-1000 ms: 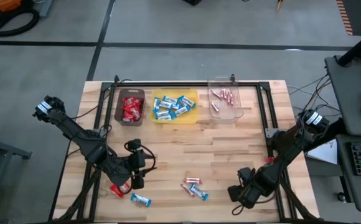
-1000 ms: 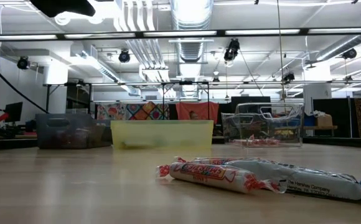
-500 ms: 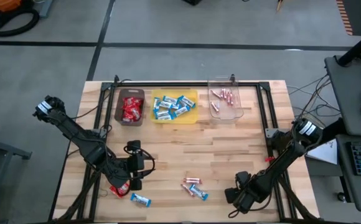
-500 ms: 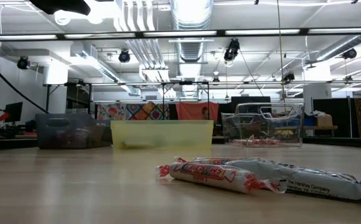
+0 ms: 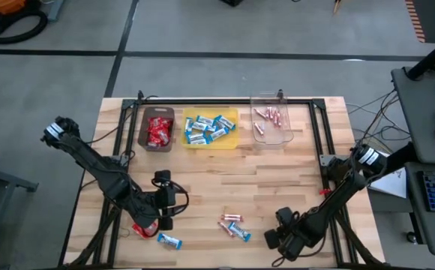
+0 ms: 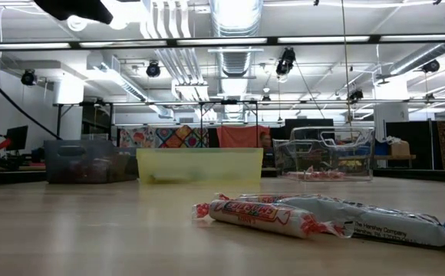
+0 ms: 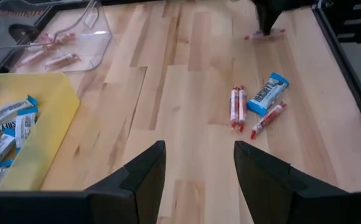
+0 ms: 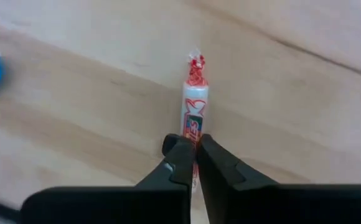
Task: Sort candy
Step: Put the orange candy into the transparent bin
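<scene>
The right gripper (image 8: pixel 195 144) is down at the near right part of the wooden table (image 5: pixel 277 169), its two fingers pressed together on a slim pink stick candy (image 8: pixel 194 109) that lies on the boards and sticks out beyond the fingertips. To its left, in the near middle of the table, lies a small cluster of candies (image 5: pixel 233 225): pink sticks and one blue-and-white bar.

The left gripper (image 7: pixel 197 163) hangs over the near left part of the table with its fingers apart and nothing between them. Beside it lie a red packet (image 5: pixel 145 226) and a blue-and-white bar (image 5: pixel 169 240).

Along the far edge stand three bins: a brown bin (image 5: pixel 146 120) with red packets, a yellow bin (image 5: pixel 232 142) with blue-and-white bars, and a clear bin (image 5: pixel 274 136) with pink sticks.
</scene>
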### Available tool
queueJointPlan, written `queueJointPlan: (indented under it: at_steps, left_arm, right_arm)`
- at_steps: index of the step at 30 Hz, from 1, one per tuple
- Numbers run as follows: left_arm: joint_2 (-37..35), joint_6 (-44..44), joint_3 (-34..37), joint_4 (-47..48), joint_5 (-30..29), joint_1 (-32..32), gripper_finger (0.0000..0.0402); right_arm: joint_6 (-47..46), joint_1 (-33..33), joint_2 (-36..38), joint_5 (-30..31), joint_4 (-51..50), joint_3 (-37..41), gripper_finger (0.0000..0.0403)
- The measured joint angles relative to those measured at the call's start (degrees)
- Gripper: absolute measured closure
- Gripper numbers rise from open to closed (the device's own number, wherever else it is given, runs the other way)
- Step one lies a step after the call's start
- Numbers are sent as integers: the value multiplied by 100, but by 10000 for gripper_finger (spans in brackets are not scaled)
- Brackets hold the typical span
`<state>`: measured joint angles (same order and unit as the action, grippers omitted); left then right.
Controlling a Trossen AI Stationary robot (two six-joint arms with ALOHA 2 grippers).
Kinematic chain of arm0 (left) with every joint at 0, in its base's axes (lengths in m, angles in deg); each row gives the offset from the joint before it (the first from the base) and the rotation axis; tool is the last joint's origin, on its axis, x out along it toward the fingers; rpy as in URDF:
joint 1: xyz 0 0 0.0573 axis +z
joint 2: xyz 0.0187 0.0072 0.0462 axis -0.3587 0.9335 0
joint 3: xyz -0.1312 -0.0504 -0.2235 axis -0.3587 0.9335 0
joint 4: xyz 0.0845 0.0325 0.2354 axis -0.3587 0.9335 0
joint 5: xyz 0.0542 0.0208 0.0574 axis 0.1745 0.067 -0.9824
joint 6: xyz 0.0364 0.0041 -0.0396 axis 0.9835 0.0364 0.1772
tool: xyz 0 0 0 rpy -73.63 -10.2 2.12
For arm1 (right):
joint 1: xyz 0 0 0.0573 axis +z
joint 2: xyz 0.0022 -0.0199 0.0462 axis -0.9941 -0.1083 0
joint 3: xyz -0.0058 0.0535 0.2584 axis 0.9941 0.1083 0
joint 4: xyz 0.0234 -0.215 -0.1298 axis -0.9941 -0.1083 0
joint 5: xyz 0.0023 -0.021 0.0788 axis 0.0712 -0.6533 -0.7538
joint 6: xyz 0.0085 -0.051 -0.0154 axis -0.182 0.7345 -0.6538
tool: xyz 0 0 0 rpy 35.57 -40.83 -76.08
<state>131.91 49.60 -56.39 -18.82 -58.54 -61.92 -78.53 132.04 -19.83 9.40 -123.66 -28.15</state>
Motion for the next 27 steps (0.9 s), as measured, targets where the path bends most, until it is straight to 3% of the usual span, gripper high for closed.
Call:
queueJointPlan:
  at_steps: [4,9,14,17,21,27]
  left_arm:
    - [223,-128,4,-17,2,-31,228]
    - [507,-353,8,-58,4,-97,228]
    - [651,-679,9,-59,7,-235,228]
    - [653,-884,9,-69,0,-332,228]
    - [632,-1106,9,-116,-61,-395,228]
    - [624,-1392,9,-106,-159,-396,228]
  right_arm:
    - [539,-80,56,864,53,-441,394]
    - [2044,-606,119,1623,38,-985,394]
    - [4239,-1545,267,1545,-26,-1578,394]
    - [5633,-2299,378,1125,-475,-2054,394]
    - [7242,-3434,422,819,-1696,-2762,394]
    - [9169,-5388,432,902,-3505,-3372,394]
